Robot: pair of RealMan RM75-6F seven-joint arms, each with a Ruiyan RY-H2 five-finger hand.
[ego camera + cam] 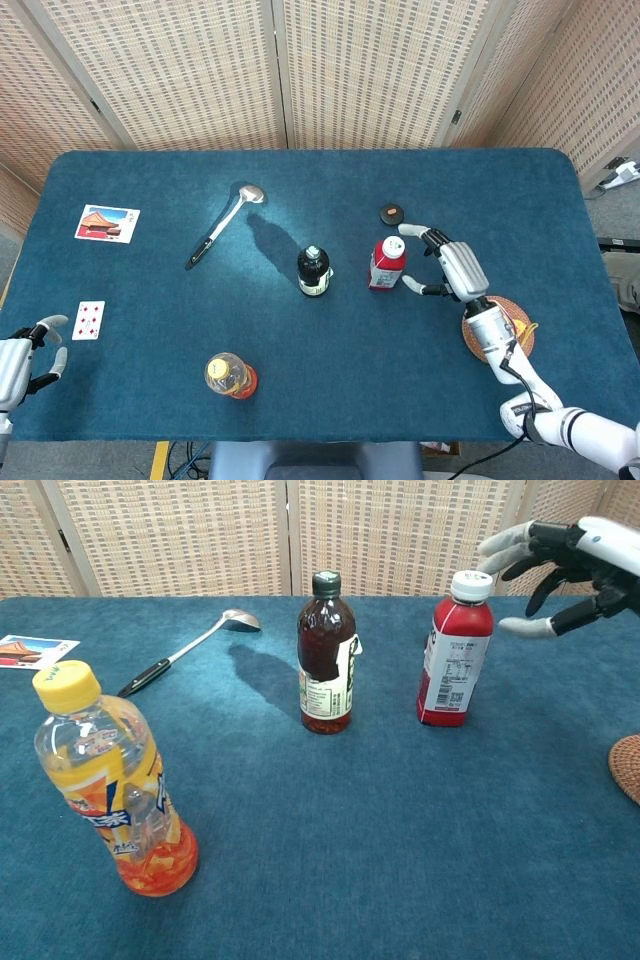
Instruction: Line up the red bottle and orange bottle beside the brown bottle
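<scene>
Red bottle (453,650) upright, just clear of the right hand's (565,565) spread fingers (520,628).

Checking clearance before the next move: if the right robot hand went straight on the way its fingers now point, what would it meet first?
Most likely the red bottle. The right robot hand is open, fingers aimed at it across a small gap. The brown bottle stands further along that line. Height is hard to judge; in the chest view the fingers sit near cap level.

Head cam overhead; chest cam low, close.

Blue table (150,330) — three bottles upright (brown bottle (313,271) central), spoon (222,226), two cards, coaster (503,332).
</scene>
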